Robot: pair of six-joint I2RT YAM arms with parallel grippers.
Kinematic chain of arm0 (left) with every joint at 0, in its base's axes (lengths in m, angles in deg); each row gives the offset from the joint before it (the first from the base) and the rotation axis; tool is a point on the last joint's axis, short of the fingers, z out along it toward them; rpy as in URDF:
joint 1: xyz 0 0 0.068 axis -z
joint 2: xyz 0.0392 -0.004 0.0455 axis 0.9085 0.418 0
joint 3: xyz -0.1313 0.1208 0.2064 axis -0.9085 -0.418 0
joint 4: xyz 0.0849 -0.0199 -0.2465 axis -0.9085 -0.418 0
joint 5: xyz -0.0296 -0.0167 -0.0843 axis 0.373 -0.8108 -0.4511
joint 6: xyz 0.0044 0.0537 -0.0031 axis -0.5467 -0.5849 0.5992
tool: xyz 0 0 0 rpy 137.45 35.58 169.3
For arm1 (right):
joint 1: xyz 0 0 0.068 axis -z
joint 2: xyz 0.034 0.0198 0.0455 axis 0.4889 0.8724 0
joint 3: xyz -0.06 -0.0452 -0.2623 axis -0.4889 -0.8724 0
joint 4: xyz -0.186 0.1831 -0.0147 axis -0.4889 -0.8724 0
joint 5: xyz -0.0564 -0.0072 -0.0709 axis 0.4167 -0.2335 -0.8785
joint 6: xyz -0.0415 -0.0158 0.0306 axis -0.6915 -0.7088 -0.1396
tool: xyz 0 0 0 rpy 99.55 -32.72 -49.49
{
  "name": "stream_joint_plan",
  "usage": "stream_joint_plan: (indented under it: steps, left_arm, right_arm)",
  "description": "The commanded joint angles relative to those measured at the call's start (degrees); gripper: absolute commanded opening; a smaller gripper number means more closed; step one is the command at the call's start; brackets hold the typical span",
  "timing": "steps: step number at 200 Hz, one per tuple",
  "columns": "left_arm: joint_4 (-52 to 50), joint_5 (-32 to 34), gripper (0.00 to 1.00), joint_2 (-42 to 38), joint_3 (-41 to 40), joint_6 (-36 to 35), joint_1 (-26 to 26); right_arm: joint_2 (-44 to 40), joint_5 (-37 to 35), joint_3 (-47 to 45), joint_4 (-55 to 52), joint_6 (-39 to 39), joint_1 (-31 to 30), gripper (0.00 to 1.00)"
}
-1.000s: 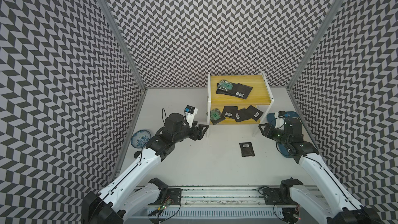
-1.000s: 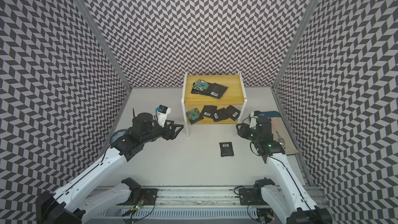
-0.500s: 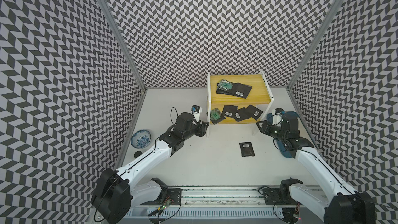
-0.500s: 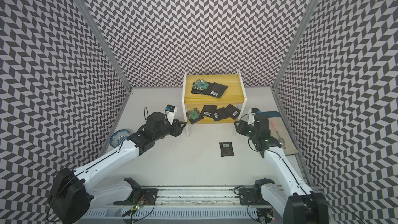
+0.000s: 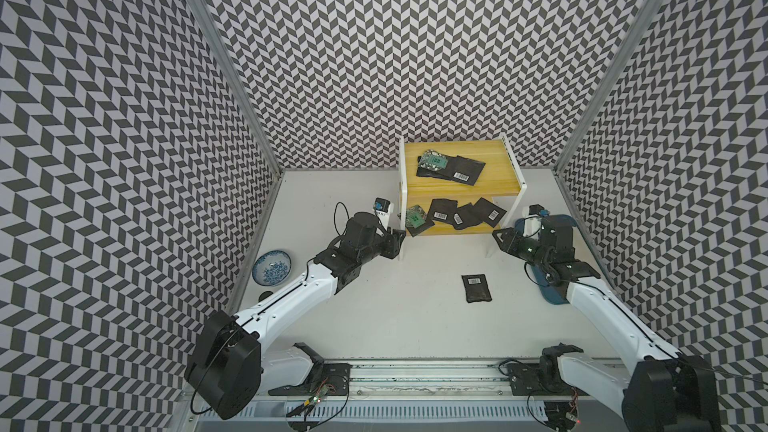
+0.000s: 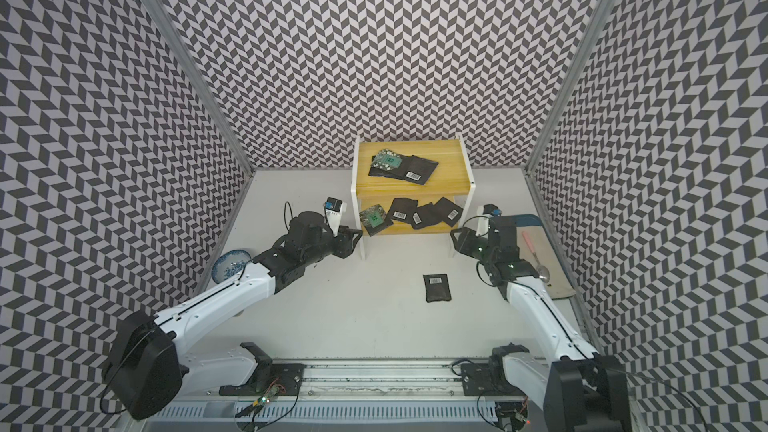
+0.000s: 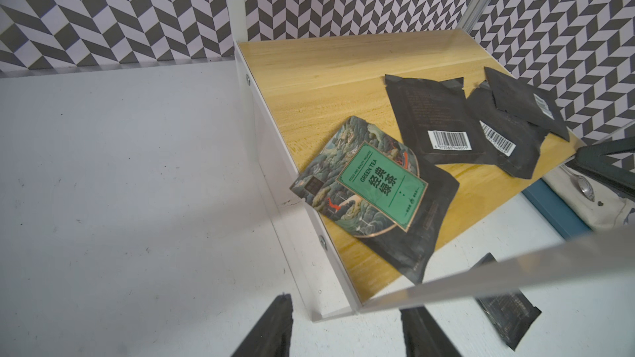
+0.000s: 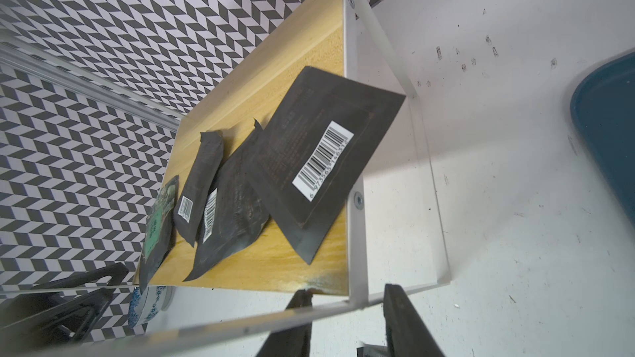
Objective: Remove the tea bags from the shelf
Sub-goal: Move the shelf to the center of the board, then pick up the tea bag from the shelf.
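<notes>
Working the shelf (image 5: 503,176): we're straddling its front legs (image 5: 491,248), left gripper (image 7: 348,303) and right gripper (image 8: 346,290) jaws apart, holding nothing. Most tea bags (image 5: 441,211) are lying on both boards (image 5: 465,231), one bag (image 5: 476,288) on the table (image 5: 415,317). Next, we're guessing: clamp both legs squarely.

Table (image 5: 395,309) carries shelf (image 5: 500,184), tea bag (image 5: 476,288), bowl (image 5: 272,268), tray (image 5: 550,296).
</notes>
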Motion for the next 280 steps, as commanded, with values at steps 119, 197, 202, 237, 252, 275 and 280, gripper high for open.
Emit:
stream_joint_plan:
  steps: [119, 197, 202, 237, 252, 275, 280]
  left_arm:
    - [2.2, 0.0, 0.53, 7.0, 7.3, -1.5, -4.8]
    - [-6.7, -5.5, 0.66, -3.9, 10.9, -2.1, -4.7]
    - [-7.3, -5.7, 0.67, -4.4, 11.8, -2.2, -4.8]
    - [-11.7, -6.7, 0.70, -4.8, 21.2, -1.8, -4.8]
    - [-14.8, -6.8, 0.71, -2.5, 27.3, -1.1, -5.1]
    - [-19.1, -8.3, 0.71, 2.8, 36.0, 0.3, -6.0]
    - [-19.8, -8.7, 0.71, 3.9, 37.4, 0.6, -6.2]
  right_arm:
    - [8.8, 1.0, 6.4, 6.9, 1.0, -0.2, 0.37]
    - [-5.5, 0.6, 9.7, -10.4, -2.5, -0.2, 0.50]
    - [-6.3, 0.6, 10.4, -11.8, -2.5, -0.2, 0.50]
    - [-10.3, 0.7, 19.7, -21.9, -2.7, -0.2, 0.55]
    - [-11.1, 0.8, 25.1, -24.3, -2.6, -0.2, 0.61]
    - [-8.0, 2.8, 35.3, -29.0, -2.4, -0.3, 0.64]
    - [-6.7, 3.5, 37.9, -30.0, -2.4, -0.2, 0.64]
